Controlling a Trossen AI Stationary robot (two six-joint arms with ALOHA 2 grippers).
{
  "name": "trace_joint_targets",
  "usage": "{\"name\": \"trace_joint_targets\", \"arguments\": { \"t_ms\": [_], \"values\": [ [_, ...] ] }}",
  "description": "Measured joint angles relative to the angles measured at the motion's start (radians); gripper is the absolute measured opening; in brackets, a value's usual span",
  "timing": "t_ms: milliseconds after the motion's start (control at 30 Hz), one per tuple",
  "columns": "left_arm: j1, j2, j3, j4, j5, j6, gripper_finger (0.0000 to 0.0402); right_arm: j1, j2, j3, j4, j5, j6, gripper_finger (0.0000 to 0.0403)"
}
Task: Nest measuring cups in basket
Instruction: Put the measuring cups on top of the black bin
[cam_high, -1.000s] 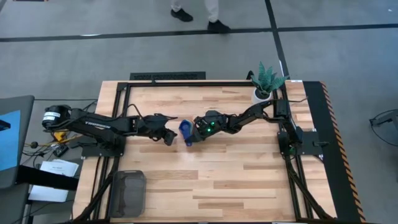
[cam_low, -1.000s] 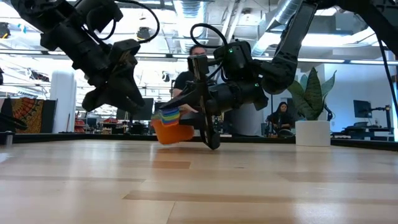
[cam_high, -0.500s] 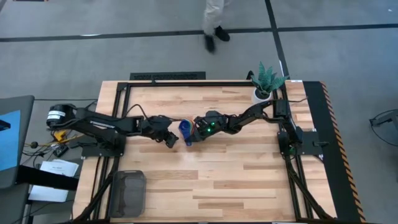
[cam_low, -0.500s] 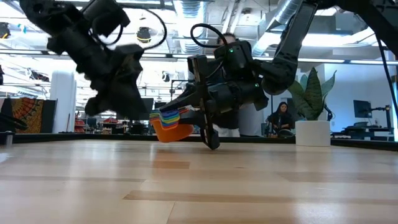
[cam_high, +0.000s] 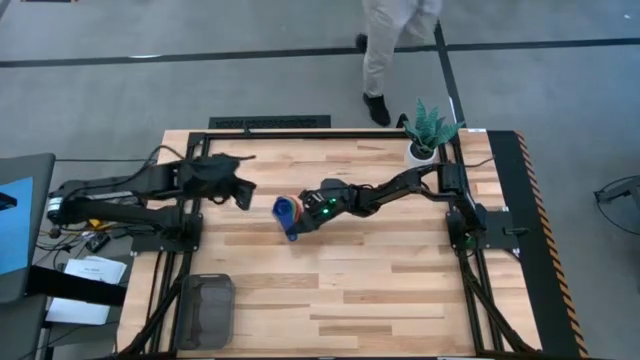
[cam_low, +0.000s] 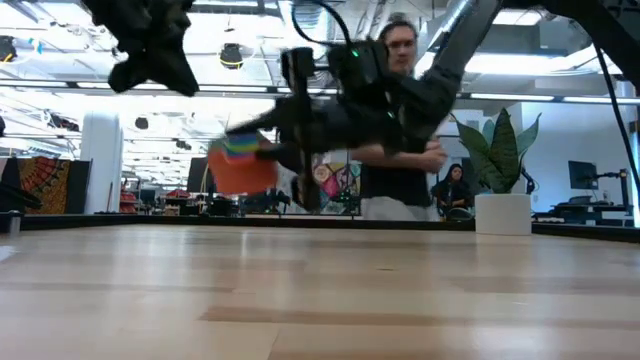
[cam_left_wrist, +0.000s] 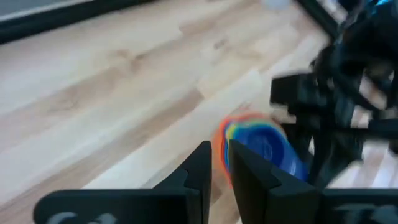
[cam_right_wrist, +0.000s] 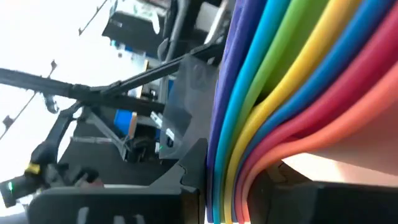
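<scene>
Rainbow-coloured nested measuring cups (cam_high: 286, 214) hang clear of the table, clamped by their stacked handles in the right gripper (cam_high: 302, 215) — the basket (cam_high: 207, 309) lies well apart toward the near-left corner; left gripper (cam_high: 240, 194) pinched nearly closed, empty.

A light wooden plank desk (cam_high: 350, 280) is carrying the scene, its boards running side to side and framed by a black metal rail along its edges, with an orange-and-black hazard stripe down the right edge. Taking the white plant pot (cam_high: 420, 152) as the landmark, it is standing on the desk's far right corner with a green leafy plant rising from it. The dark grey mesh basket (cam_high: 206, 309) is sitting on the diagonally opposite corner from the pot, at the near left, well apart from it. Between the pot and the basket the wood is lying bare. In the low view the pot (cam_low: 503, 214) is resting on the desk's far edge.
</scene>
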Motion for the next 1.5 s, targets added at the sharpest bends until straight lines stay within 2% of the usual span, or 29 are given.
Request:
{"name": "trace_joint_targets", "arguments": {
  "t_ms": [133, 300, 433, 533, 633, 767, 867, 1133, 1333, 1500],
  "values": [
    [-0.004, -0.084, 0.001, -0.026, 0.008, -0.003, 0.0031, 0.019, -0.002, 0.123, -0.147, 0.009, -0.067, 0.0083],
    [-0.031, -0.169, 0.001, -0.155, 0.081, 0.076, 0.0021, 0.082, -0.003, 0.266, -0.309, 0.180, -0.107, 0.0083],
    [-0.066, -0.234, 0.001, -0.258, 0.129, 0.095, 0.0018, 0.162, -0.005, 0.338, -0.333, 0.360, -0.102, 0.0083],
    [-0.103, -0.277, 0.001, -0.313, 0.128, 0.105, 0.0018, 0.222, -0.005, 0.366, -0.338, 0.488, -0.091, 0.0083],
    [-0.136, -0.315, 0.001, -0.334, 0.126, 0.091, 0.0018, 0.275, 0.021, 0.396, -0.324, 0.567, -0.041, 0.0083],
    [-0.176, -0.350, 0.001, -0.354, 0.120, 0.093, 0.0018, 0.329, 0.072, 0.467, -0.345, 0.613, -0.007, 0.0083],
    [-0.189, -0.362, 0.000, -0.360, 0.103, 0.111, 0.0018, 0.354, 0.103, 0.528, -0.383, 0.626, 0.010, 0.0083],
    [-0.190, -0.359, 0.000, -0.357, 0.102, 0.122, 0.0018, 0.363, 0.236, 0.810, -0.480, 0.625, -0.002, 0.0083],
    [-0.190, -0.367, -0.001, -0.391, 0.111, 0.127, 0.0018, 0.366, 0.312, 0.950, -0.587, 0.568, -0.025, 0.0083],
    [-0.190, -0.384, -0.023, -0.398, 0.124, 0.122, 0.0018, 0.366, 0.387, 1.041, -0.569, 0.498, -0.021, 0.0082]
  ]
}}
